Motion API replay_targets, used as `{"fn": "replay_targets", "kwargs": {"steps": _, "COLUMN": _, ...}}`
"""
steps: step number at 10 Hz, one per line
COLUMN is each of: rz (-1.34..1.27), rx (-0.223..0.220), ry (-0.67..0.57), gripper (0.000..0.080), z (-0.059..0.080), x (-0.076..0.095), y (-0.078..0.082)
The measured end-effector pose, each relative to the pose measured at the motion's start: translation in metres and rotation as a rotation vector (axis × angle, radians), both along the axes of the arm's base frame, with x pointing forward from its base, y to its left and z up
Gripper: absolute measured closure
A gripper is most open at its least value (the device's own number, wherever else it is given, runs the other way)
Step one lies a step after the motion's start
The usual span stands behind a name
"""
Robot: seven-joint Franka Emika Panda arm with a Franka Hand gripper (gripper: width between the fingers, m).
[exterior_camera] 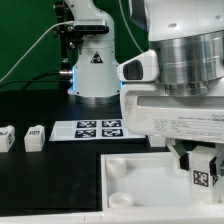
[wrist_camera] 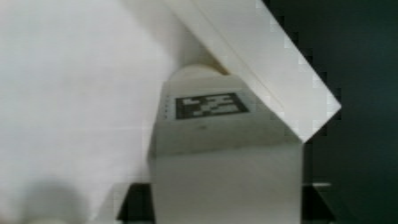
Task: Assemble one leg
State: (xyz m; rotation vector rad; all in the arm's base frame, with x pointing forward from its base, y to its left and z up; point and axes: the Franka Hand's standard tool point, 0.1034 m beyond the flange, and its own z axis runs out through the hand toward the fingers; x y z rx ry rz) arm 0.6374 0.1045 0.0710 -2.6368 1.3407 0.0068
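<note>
Hanging low at the exterior view's right, the gripper (exterior_camera: pixel 203 170) carries a leg (exterior_camera: pixel 203 175) with its tag facing out, the jaws clamped on it from both sides. It sits just above the tray (exterior_camera: pixel 130 185), a large white piece with a round socket (exterior_camera: pixel 117 171) near its corner, lying on the black worktop (exterior_camera: pixel 40 180). Holding the leg upright like that looks meant for dropping or screwing it into a socket. Two more legs (exterior_camera: pixel 36 137) stand well apart at the exterior view's left, with the marker board (exterior_camera: pixel 98 128) to their right, in front of the arm's base (exterior_camera: pixel 95 70).

Closer up, the wrist view shows the leg (wrist_camera: pixel 210 105) tag-up against the tray's white face (wrist_camera: pixel 71 90), its tip near the raised rim (wrist_camera: pixel 267 60). A dark finger (wrist_camera: pixel 222 180) sits on each side of it. I judge the leg is being lined up over a corner, though the socket itself is hidden.
</note>
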Motion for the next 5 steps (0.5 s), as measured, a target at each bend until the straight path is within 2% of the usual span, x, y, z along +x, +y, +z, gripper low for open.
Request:
{"fn": "replay_targets", "kwargs": {"steps": 2, "rz": -0.265, "rx": 0.07, "ry": 0.052, "gripper": 0.0502, "z": -0.0008, "x": -0.0036, "y": -0.0013}}
{"fn": "replay_targets", "kwargs": {"steps": 5, "rz": -0.573, "rx": 0.113, "ry": 0.12, "gripper": 0.0502, "z": -0.0008, "x": -0.0064, "y": 0.0034}}
